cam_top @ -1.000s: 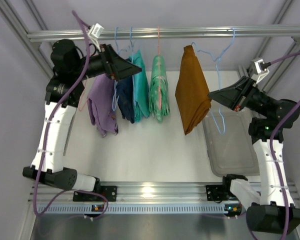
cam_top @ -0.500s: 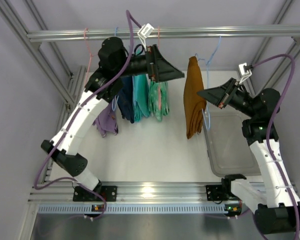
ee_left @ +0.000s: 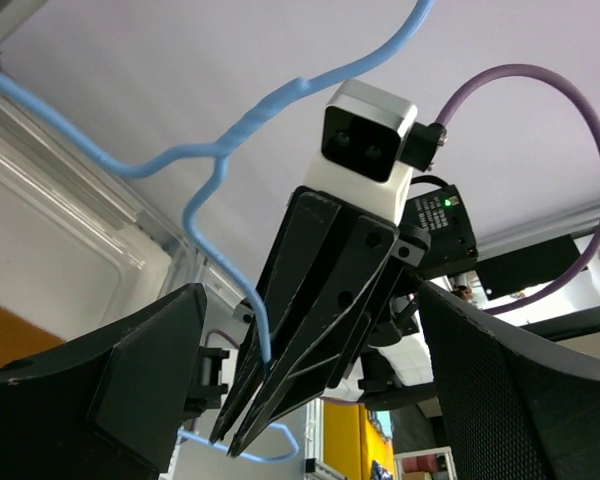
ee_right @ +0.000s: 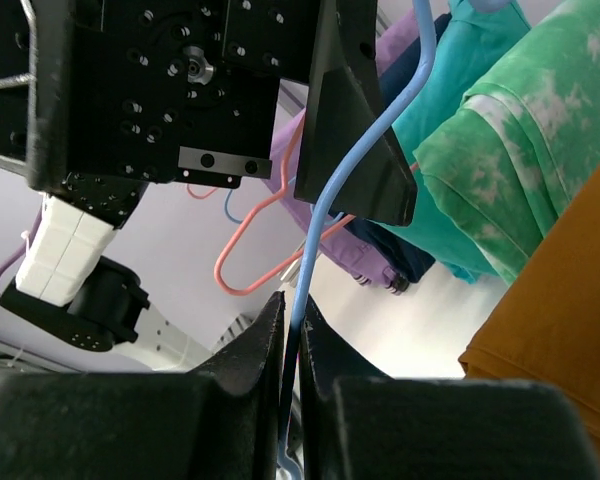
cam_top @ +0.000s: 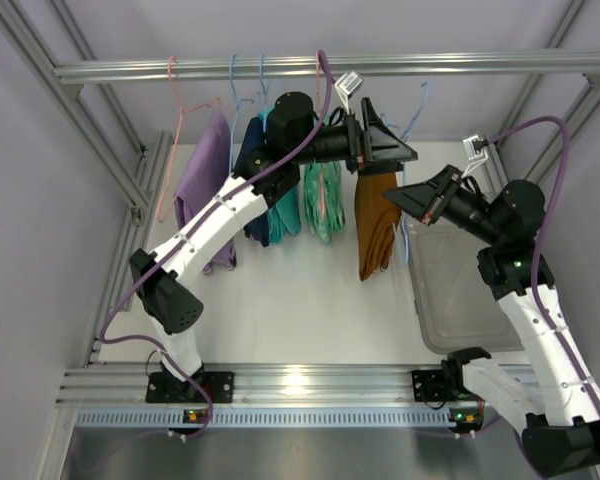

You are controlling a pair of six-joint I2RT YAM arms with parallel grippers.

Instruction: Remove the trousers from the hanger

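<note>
Fingers of my right gripper (ee_right: 293, 312) clamp tight on the blue hanger (ee_right: 372, 140) carrying the rust-orange trousers (cam_top: 375, 225). My left gripper (cam_top: 398, 155) gapes wide, empty, just above. Mint-green trousers (cam_top: 320, 202) hang alongside.

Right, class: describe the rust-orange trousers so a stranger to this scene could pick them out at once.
Find the metal rail across the top, where clothes hang in a row. The rust-orange trousers hang rightmost, just right of the mint-green trousers. They alone are plain burnt orange; their neighbours are green, teal or lilac.
</note>
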